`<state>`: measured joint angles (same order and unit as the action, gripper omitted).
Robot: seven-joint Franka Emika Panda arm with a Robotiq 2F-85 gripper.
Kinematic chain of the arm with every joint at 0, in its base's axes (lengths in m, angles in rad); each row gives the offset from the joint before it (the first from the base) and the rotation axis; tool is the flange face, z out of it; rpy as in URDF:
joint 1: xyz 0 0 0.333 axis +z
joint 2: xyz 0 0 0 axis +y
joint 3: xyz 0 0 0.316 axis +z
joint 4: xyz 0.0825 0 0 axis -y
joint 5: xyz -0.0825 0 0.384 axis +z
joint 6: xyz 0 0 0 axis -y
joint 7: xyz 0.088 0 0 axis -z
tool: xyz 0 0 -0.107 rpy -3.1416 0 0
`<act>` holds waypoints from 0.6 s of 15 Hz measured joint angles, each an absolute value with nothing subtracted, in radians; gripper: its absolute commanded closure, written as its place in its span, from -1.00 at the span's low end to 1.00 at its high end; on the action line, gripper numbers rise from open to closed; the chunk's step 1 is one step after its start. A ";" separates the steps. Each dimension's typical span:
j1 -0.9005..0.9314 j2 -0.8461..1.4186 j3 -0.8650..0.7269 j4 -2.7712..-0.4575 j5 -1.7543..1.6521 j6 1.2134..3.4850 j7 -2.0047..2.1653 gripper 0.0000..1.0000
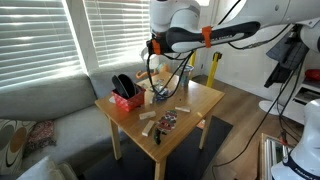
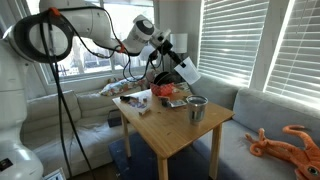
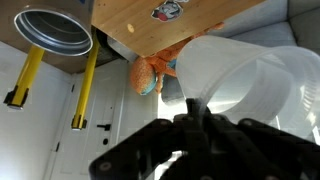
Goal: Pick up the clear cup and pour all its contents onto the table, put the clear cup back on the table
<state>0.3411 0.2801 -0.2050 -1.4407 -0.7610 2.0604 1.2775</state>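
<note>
My gripper (image 3: 195, 115) is shut on the rim of the clear cup (image 3: 240, 80), which fills the right of the wrist view. In an exterior view the gripper (image 2: 178, 62) holds the cup (image 2: 188, 72) tilted in the air above the far side of the light-wood table (image 2: 180, 140). I see no blocks inside the cup. A few pale tan stick-like blocks (image 1: 183, 108) lie on the table (image 1: 205, 98) in an exterior view, one more (image 1: 148, 116) near its left edge.
A greyish cup (image 2: 197, 108) stands on the table and shows in the wrist view (image 3: 55, 40). A black-and-red container (image 1: 125, 95) sits at a table corner. Dark patterned packets (image 1: 167, 121) lie near the front. An orange plush toy (image 2: 285, 142) lies on the sofa beside the table.
</note>
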 measured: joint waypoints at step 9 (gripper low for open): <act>0.158 0.252 -0.116 -1.475 -0.577 2.175 1.302 0.98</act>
<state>0.1579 0.2517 -0.1163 -1.4753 -0.5766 2.1751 1.3020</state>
